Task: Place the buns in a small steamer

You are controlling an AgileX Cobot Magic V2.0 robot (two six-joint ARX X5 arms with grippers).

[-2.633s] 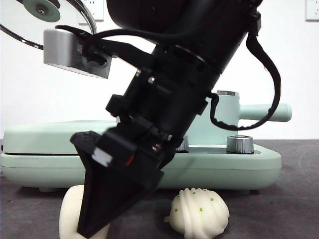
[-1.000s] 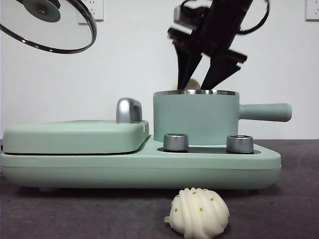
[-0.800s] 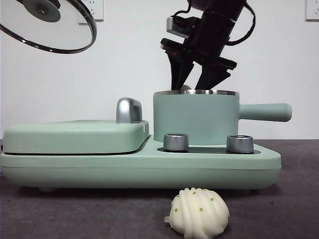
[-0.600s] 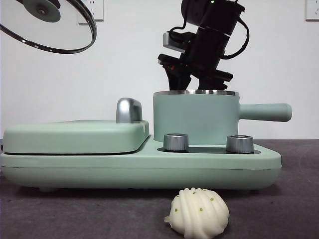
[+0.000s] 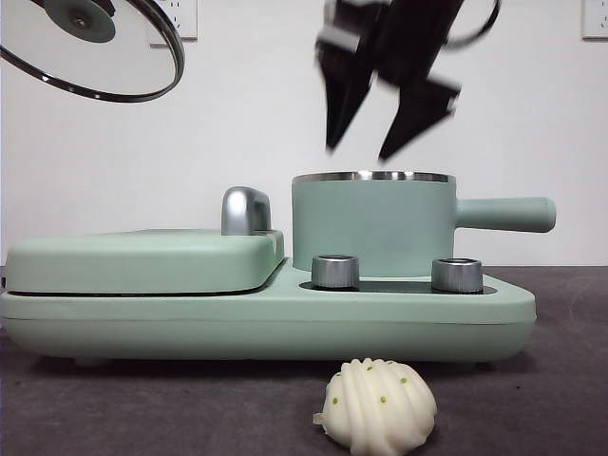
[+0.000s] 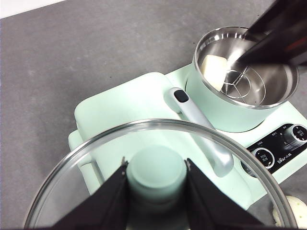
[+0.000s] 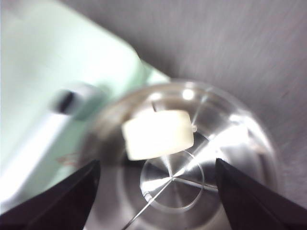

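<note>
We see the right hand [image 5: 380, 123] spread wide and empty above the small steamer [image 5: 372, 226], the smooth bun [image 7: 158, 134] lying inside, the ridged bun [image 5: 378, 406] on the worktop [image 5: 551, 399], and the left hand [image 6: 156, 191] clamped on the glass lid's knob [image 6: 156, 173].

My right gripper [image 5: 380, 152] shows motion-blurred above the small steamer [image 5: 372, 224] in the front view, its upper part cut off by the top edge. The steamer's wall hides the smooth bun [image 7: 158, 134] from that camera. My right wrist view is blurred throughout, leaving the bun's edges soft and the grill lid's chrome handle [image 7: 72, 99] a smear. The glass lid [image 5: 90, 47] is cropped at the front view's top-left corner. The ridged bun [image 5: 378, 407] runs off that frame's lower edge; my left wrist view catches only a sliver of it.
</note>
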